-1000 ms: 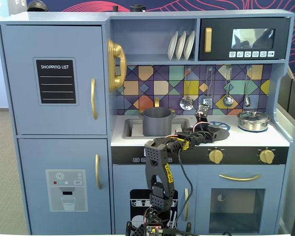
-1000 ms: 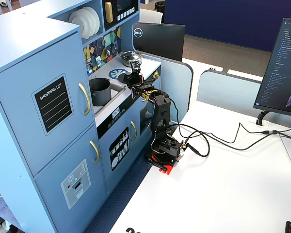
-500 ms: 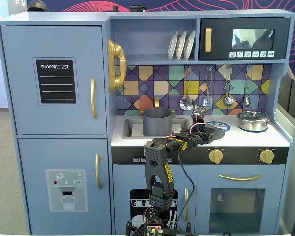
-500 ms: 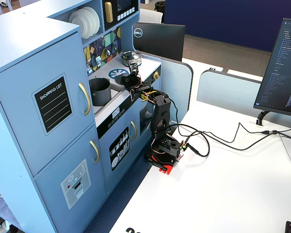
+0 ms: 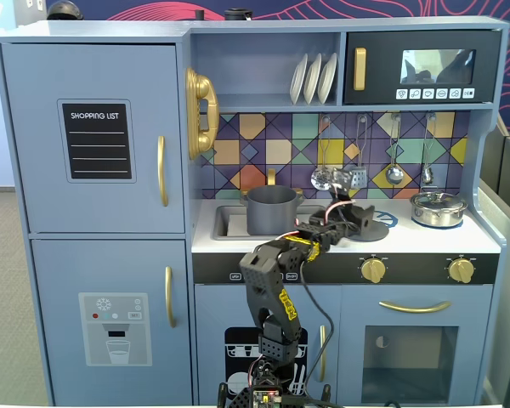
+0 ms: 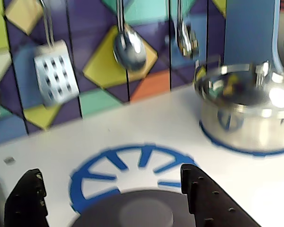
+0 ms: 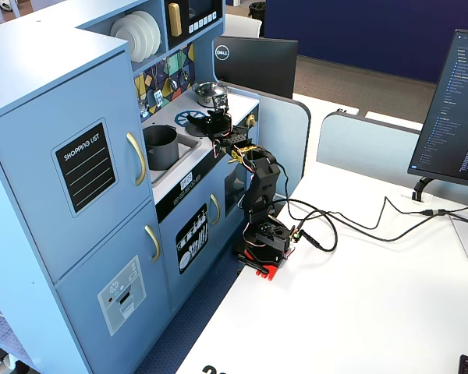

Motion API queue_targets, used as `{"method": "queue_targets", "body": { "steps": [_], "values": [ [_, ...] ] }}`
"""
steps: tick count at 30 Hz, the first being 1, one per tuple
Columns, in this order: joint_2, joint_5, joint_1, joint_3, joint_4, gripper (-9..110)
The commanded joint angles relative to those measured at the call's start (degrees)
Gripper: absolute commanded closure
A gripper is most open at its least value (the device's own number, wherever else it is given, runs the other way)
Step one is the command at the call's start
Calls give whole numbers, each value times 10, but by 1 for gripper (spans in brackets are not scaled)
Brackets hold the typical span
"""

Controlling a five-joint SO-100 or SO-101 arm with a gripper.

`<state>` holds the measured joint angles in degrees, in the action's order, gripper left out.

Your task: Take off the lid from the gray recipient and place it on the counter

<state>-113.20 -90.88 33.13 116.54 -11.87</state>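
Note:
The dark gray lid (image 6: 132,208) lies flat on the white counter (image 6: 146,123), over the near edge of the blue burner print (image 6: 92,177). Its small knob (image 6: 146,215) sits between my two black fingers, which stand wide apart and do not touch it. My gripper (image 6: 110,171) is open. In a fixed view the gripper (image 5: 357,217) hovers low over the lid (image 5: 367,235), right of the gray recipient (image 5: 272,210). The recipient stands uncovered in the recessed sink. It also shows in the other fixed view (image 7: 161,146), with the gripper (image 7: 217,121) behind it.
A shiny silver pot (image 6: 246,113) with its own lid stands on the right burner print, also seen in a fixed view (image 5: 438,208). A slotted spatula (image 6: 57,73) and spoons (image 6: 129,47) hang on the tiled back wall. Stove knobs (image 5: 373,270) line the front.

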Motion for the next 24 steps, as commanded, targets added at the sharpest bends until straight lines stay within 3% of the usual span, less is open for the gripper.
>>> {"method": "queue_targets", "body": {
  "steps": [1,3,6,9,15,17,24],
  "values": [
    [-163,7,-25,-6,143,87],
    [-267,22,-59,8,318,101],
    [-409,85,-131,35,557,102],
    [-519,69,-205,123,679,102],
    [-679,55,-280,351,768,102],
    [-688,28,-287,409,800,102],
    [-688,74,-333,554,848,102]
  ]
}}
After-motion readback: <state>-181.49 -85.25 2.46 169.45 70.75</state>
